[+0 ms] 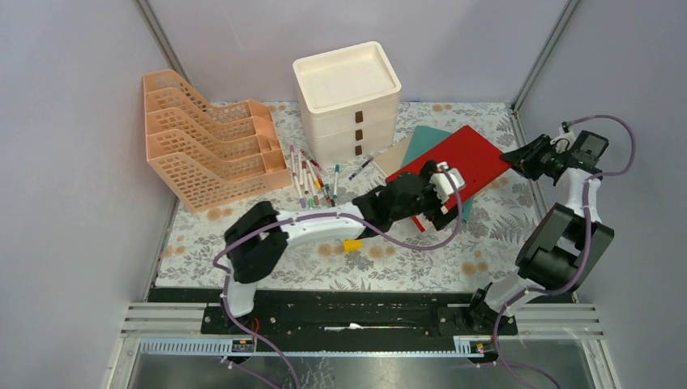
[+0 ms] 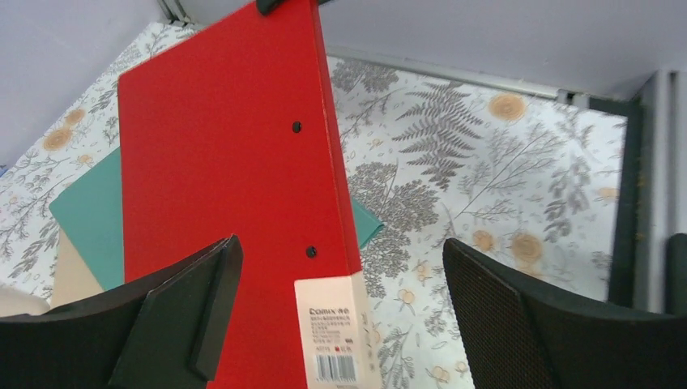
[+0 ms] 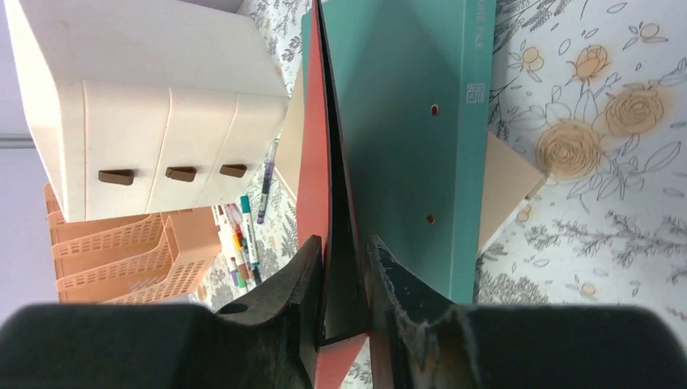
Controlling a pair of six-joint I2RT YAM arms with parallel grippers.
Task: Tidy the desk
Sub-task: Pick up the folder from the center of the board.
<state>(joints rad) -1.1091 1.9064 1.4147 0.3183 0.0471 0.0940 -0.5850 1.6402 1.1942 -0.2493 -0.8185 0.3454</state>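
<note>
Nearest you, the counter (image 1: 389,267) runs back from the black rail (image 1: 356,312) and lies under everything. Its printed cloth looks soft, so I'd expect it to ruck if you drag things across it; lifting is the safer habit. Your left fingers (image 2: 340,247) are spread wide and hold nothing, hanging just above the labelled end of the red folder (image 2: 219,162). The white label (image 2: 334,332) there reads "Comix" over small print and a barcode too fine to read. That folder looks stiff, light and smooth-skinned, so probably slippery. Take it by a cover edge close to the spine, with a full bite rather than a fingertip nip. Your right fingers (image 3: 342,247) stand narrowly either side of its edge at the right corner, one touching the red cover; whether they truly pinch it I cannot tell. Under it lies the teal folder (image 3: 405,121), with white print that seems to end in "FILE", and a tan card (image 3: 506,190) pokes out beneath that. To the left, loose markers (image 1: 312,178) lie on the cloth just beside the peach rack (image 1: 211,150); I'd expect them to roll if nudged. Farthest back, the cream drawers (image 1: 348,97) stand at the counter's rear edge.
</note>
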